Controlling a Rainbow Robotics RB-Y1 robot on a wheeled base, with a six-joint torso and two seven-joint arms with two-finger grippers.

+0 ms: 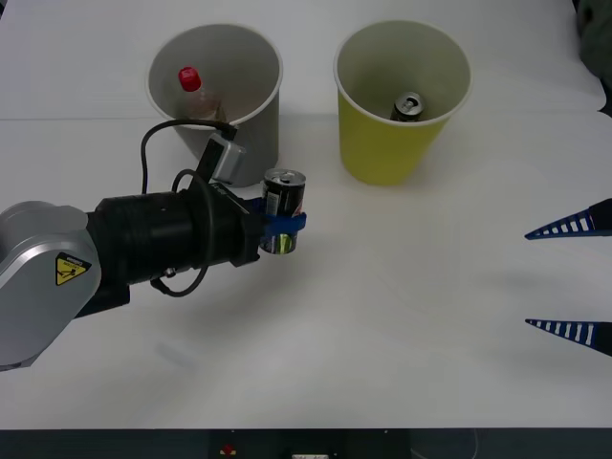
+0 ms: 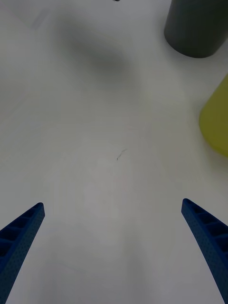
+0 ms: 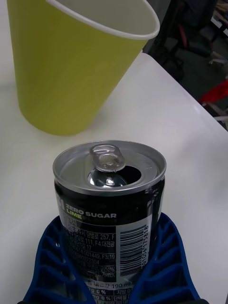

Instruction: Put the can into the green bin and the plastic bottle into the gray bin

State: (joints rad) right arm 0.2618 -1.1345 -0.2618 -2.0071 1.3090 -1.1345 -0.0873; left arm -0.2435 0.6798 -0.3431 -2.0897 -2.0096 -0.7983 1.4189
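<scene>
**Can gripped beside gray bin**

Left gripper (image 1: 283, 226) clamped around upright can (image 1: 283, 196), just right of gray bin (image 1: 256, 124). Plastic bottle (image 1: 196, 88) inside gray bin. Second can (image 1: 408, 105) inside green bin (image 1: 382, 143). Right gripper (image 1: 574, 277) spread wide, far right of gray bin.

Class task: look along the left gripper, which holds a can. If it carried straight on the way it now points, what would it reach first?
Probably the green bin. The left gripper, shut on the can, faces its outer wall in the left wrist view, with only bare table between. In the front view the line may pass just in front.
</scene>
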